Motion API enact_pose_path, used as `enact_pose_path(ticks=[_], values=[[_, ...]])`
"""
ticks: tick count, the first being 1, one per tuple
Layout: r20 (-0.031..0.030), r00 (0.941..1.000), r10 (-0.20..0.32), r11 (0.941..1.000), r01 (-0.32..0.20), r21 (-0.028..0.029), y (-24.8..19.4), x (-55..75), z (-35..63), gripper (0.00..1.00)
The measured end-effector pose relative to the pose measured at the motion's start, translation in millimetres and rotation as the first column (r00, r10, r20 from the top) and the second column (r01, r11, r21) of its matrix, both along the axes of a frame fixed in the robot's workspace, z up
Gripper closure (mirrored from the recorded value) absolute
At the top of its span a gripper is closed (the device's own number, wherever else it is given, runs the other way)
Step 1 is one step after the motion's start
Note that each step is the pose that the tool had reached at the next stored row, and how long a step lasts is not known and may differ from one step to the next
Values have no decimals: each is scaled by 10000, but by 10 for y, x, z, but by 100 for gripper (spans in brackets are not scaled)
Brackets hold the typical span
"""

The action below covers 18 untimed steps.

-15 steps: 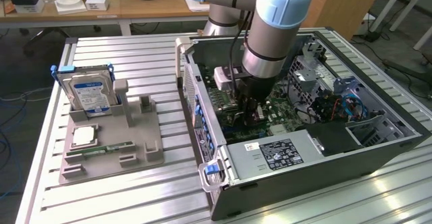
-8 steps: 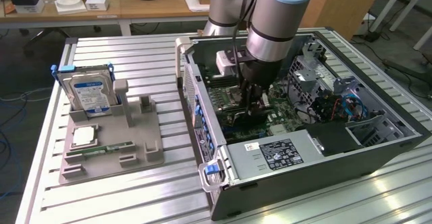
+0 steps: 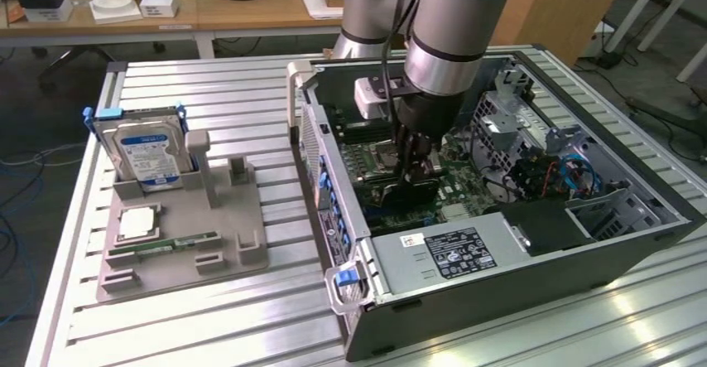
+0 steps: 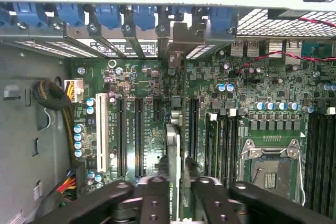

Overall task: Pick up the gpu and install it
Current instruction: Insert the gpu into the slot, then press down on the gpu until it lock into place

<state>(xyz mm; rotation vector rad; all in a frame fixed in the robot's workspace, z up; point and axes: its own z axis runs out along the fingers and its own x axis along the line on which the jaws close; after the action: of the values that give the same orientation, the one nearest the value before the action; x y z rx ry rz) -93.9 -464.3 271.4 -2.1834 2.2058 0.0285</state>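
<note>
From the exterior view I see my gripper (image 3: 415, 168) lowered inside the open computer case (image 3: 618, 243), above the motherboard (image 3: 382, 147); the hard drive (image 3: 147, 156) with its blue label stands in the grey holder (image 3: 177, 243) outside. My wrist view adds the gpu (image 4: 172, 145): a thin card seen edge-on, upright between the fingers (image 4: 152, 198), which are still closing on it, over the expansion slots (image 4: 130, 135). Its label seems to read "NVIDIA QUADRO".

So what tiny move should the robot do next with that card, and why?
Probably hold still and finish closing the fingers on the gpu. The claw does not grip it yet; it stands on edge over the motherboard, its bracket end pointing at the rear slot covers. Whether it is fully seated in the slot cannot be told, so getting a grip first seems safest.
</note>
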Motion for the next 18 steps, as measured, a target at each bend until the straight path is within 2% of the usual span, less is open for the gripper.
enact_pose_path(ticks=[1, 4, 18], values=[[-1, 10000, 0, 10000, 0, 0, 0, 0, 0, 74], [0, 10000, 0, 10000, 0, 0, 0, 0, 0, 90], [0, 10000, 0, 10000, 0, 0, 0, 0, 0, 90]])
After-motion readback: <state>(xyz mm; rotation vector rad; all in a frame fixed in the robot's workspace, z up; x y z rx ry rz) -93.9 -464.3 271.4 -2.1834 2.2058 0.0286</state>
